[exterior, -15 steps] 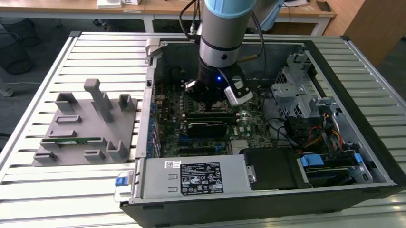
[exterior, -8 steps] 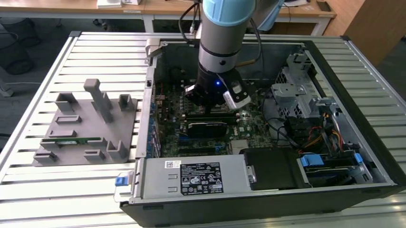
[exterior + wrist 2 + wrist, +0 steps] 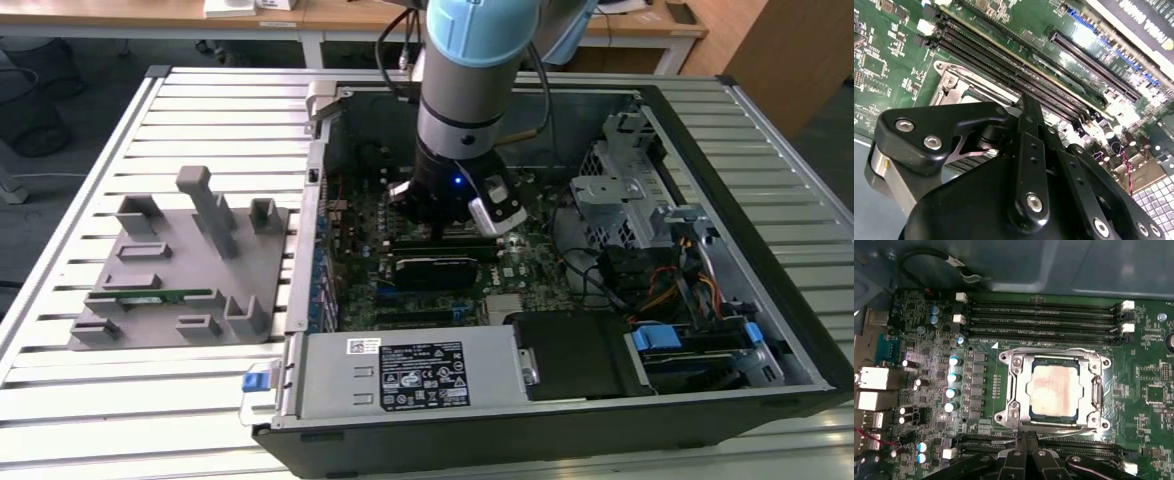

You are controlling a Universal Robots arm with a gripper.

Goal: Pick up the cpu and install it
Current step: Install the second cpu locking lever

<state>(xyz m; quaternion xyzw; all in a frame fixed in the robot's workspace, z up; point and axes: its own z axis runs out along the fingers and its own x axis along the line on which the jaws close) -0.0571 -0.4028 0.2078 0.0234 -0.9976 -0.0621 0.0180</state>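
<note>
In the exterior view you see the arm (image 3: 461,110) reaching down into the open computer case (image 3: 801,330), which lies on a slatted table (image 3: 134,400). The gripper (image 3: 447,232) hangs low over the motherboard (image 3: 534,255), near the middle of the case. On the exterior view's left, a grey fixture tray (image 3: 180,270) rests on the table beside the case and holds a green memory stick (image 3: 160,296). The power supply (image 3: 407,372) sits along the case's near wall.

In the first wrist view you find the cpu (image 3: 1054,390) lying flat in its socket (image 3: 1054,390), its silvery top showing a faint pinkish stain. The metal socket frame (image 3: 1015,390) surrounds it on all sides. Empty memory slots (image 3: 1044,317) run along one side of the socket, and another row lies on the opposite side, next to the gripper (image 3: 1024,447). A column of capacitors (image 3: 954,382) stands near the socket.

The two black fingers (image 3: 1018,460) meet at their tips, with no gap visible and nothing between them; you can read the claw as closed and empty, its tip just beside the socket frame's edge. In the second wrist view, the gripper's black linkage (image 3: 1029,165) sits above the socket frame (image 3: 961,90), with memory slots (image 3: 1019,75) beyond it.
</note>
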